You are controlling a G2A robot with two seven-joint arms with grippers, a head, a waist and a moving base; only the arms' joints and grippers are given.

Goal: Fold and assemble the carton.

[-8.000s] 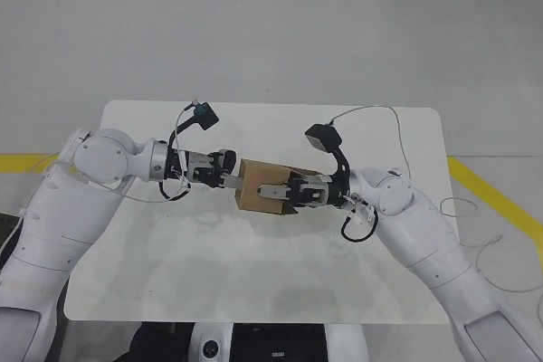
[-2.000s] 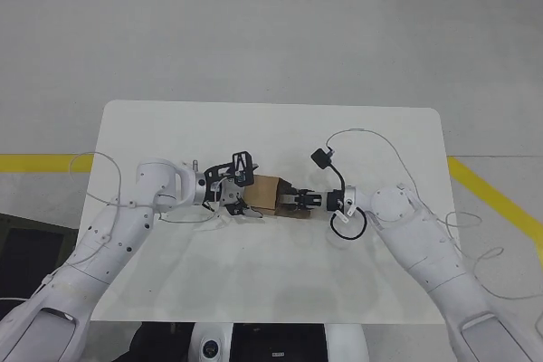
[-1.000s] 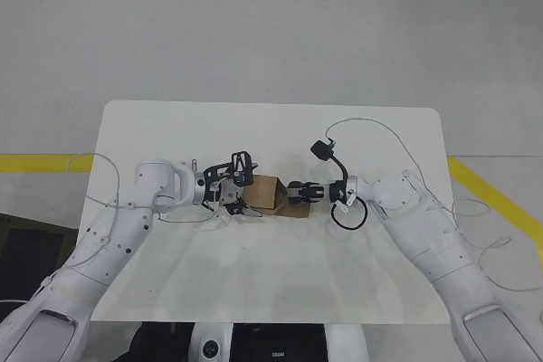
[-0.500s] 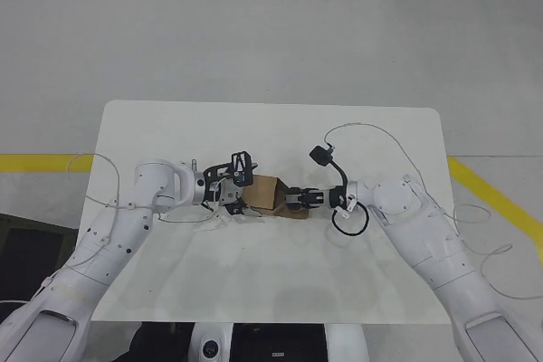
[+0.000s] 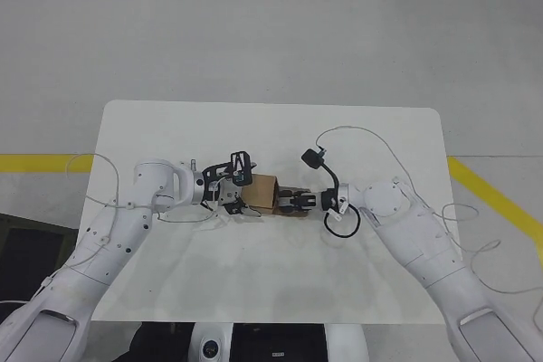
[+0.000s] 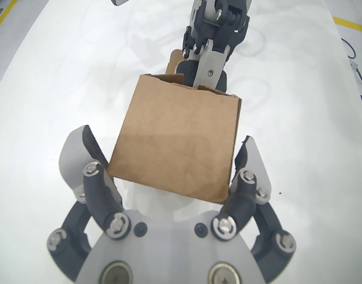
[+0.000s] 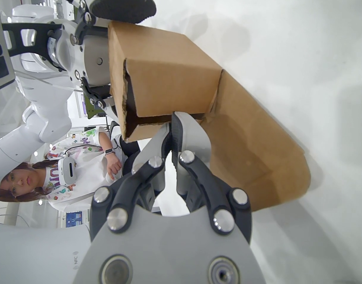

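Note:
A small brown carton [image 5: 264, 193] sits near the middle of the white table [image 5: 253, 281], between my two arms. My left gripper [image 6: 166, 134] straddles the carton's [image 6: 178, 143] near end, one pad on each side wall, wide open. In the top view the left gripper [image 5: 238, 193] is at the carton's left end. My right gripper [image 7: 171, 125] is shut, its tips pressed into the seam between the flaps at the other end. One long flap [image 7: 257, 155] still lies open along the table beside the carton [image 7: 163, 75]. The right gripper [image 5: 294, 199] shows at the carton's right end.
A thin cable [image 5: 371, 134] loops over the table behind the right arm. The table's front edge [image 5: 253, 319] is some way off from the carton. Yellow floor tape [image 5: 18, 163] runs past both sides.
Since eight seconds ago the carton has been closed into a smaller box. Over the last second the right wrist has rolled and its gripper has nudged closer to the carton's end; the left arm holds still.

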